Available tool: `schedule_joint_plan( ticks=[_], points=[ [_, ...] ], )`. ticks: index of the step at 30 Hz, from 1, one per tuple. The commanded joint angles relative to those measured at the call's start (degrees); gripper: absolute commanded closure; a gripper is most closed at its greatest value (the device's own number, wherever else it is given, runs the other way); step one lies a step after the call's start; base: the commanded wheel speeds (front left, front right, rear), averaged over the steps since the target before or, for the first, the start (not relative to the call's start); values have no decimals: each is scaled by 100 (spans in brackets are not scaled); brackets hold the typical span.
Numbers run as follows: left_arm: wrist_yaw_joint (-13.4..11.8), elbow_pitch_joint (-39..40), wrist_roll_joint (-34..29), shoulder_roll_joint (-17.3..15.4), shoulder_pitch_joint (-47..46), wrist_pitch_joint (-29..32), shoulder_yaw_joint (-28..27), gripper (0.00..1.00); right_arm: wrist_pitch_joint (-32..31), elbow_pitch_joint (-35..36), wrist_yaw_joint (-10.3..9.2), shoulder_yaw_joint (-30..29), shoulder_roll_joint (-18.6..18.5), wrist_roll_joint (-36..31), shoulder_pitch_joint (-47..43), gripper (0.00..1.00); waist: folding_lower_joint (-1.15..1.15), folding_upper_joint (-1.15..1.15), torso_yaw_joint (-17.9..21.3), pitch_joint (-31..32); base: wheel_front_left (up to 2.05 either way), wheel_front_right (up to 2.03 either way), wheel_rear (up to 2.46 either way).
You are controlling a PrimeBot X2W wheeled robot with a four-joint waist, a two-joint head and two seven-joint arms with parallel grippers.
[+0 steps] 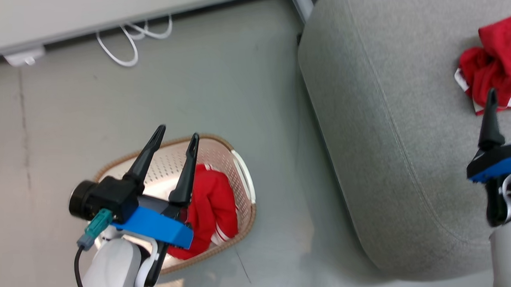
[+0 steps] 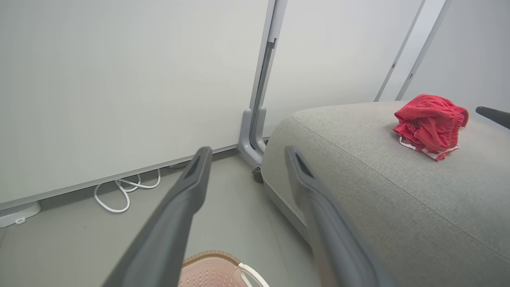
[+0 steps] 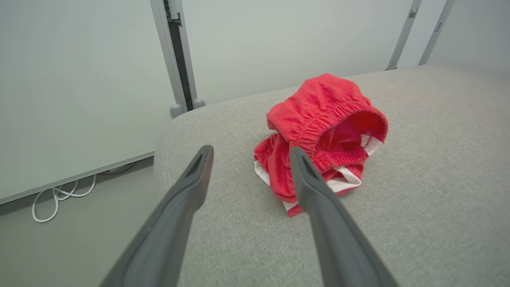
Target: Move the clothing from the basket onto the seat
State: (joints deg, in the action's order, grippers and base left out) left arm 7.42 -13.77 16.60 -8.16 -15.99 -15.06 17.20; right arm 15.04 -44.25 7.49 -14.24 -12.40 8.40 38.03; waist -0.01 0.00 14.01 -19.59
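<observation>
**Asker:** What lies before you, biggest first?

**Me:** One grey sofa seat (image 1: 389, 145), filling my head view from 1 to 4 o'clock. One perforated laundry basket (image 1: 220, 155) on the floor at 7 o'clock. Two pieces of clothing. The red shorts (image 1: 500, 63), with an elastic waistband, lie bunched on the seat at 2 o'clock. The other red garment (image 1: 211, 210) sits in the basket, against its 4 o'clock wall.

**Asker:** And your pincers?

**Me:** Two, both spread wide and empty. My left pincer (image 1: 178, 133) hangs over the basket. My right pincer (image 1: 509, 95) is over the seat, tips just beside the shorts; whether they touch, I cannot tell.

**Asker:** How will the one in the basket handle?

**Me:** I judge it light, limp and a little stretchy. It should sag and trail rather than hold a shape. I'd pinch deep into the thick raised fold at its middle, not the thin white-striped hem at its 5 o'clock, which could slip free. The basket looks light too, so snagged cloth might drag it upward.
</observation>
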Motion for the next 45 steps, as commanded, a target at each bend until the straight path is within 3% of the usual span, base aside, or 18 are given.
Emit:
schedule_joint_plan(
  ticks=[1, 10, 24, 45],
  points=[
    [10, -25, 12, 29, 122, -18, -72, 0, 21, 109, 1, 31, 18, -11, -210, 0, 1, 0, -238, 446, 0, 0, 0],
    [10, -171, 9, 254, 736, -18, -545, 0, -38, 1047, 1, 326, 384, -2, -1393, 0, 1, 0, -687, 1221, 0, 0, 0],
    [10, -608, -42, 369, 867, -18, -1044, 0, -537, 2606, 1, 673, 820, -122, -2745, 0, 1, 0, -1474, 1588, 0, 0, 0],
    [10, -1086, 94, 281, 661, -18, -1196, 0, -818, 3230, 1, 1287, 950, 69, -3273, 0, 1, 0, -1806, 1696, 0, 0, 0]
  ],
)
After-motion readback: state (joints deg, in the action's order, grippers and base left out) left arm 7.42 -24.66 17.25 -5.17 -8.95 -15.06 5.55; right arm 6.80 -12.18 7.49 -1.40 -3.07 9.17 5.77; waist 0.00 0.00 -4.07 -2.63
